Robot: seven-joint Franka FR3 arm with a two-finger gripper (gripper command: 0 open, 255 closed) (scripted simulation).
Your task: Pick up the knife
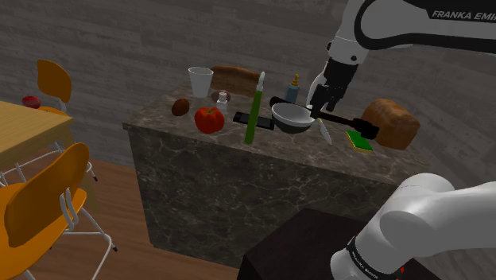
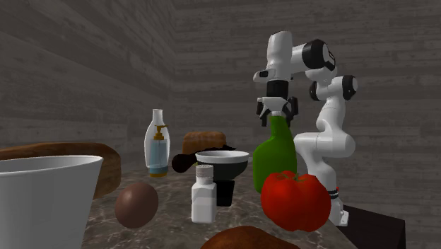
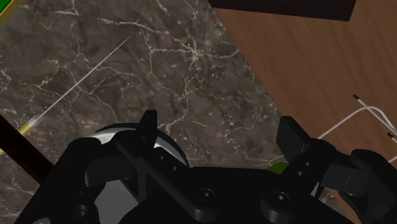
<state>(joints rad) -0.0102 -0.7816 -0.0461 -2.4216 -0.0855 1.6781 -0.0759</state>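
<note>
Marble bench (image 1: pixel 222 175), knife (image 1: pixel 324 132) (image 3: pixel 83 79) lying flat on it, pale blade just beside the bowl (image 1: pixel 290 118). Pincer (image 1: pixel 322 107) (image 3: pixel 219 130) hovering close above, fingers apart, clasping nothing; blade outside their gap, off to one side.

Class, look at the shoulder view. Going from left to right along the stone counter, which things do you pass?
Brown egg-shaped thing → tomato → green bottle → bowl → knife → bread loaf. The cup, shaker and sponge overlap others, so they are left out.
</note>
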